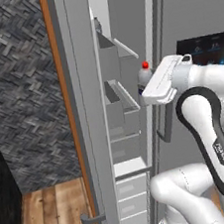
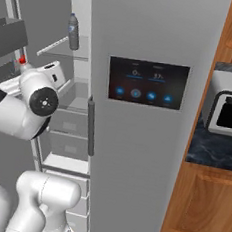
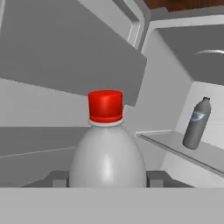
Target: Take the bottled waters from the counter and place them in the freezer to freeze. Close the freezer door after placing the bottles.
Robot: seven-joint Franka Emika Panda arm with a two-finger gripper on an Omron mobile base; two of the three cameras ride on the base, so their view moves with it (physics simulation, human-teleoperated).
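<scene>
The gripper (image 3: pixel 108 181) is closed on the white bottle (image 3: pixel 108 157), one finger tip on each side of its body, the red cap (image 3: pixel 105 106) pointing away from the hand. In the left base view the arm holds this bottle (image 1: pixel 145 77) upright in the open freezer (image 1: pixel 127 57), beside the inner bins of the freezer door (image 1: pixel 86 112). The clear greyish bottle (image 3: pixel 197 124) stands upright on a white shelf (image 3: pixel 183 148) inside, well apart from the gripper, off to the right in the hand view. On the desk (image 2: pixel 210 147) stands a toaster oven (image 2: pixel 229 111).
</scene>
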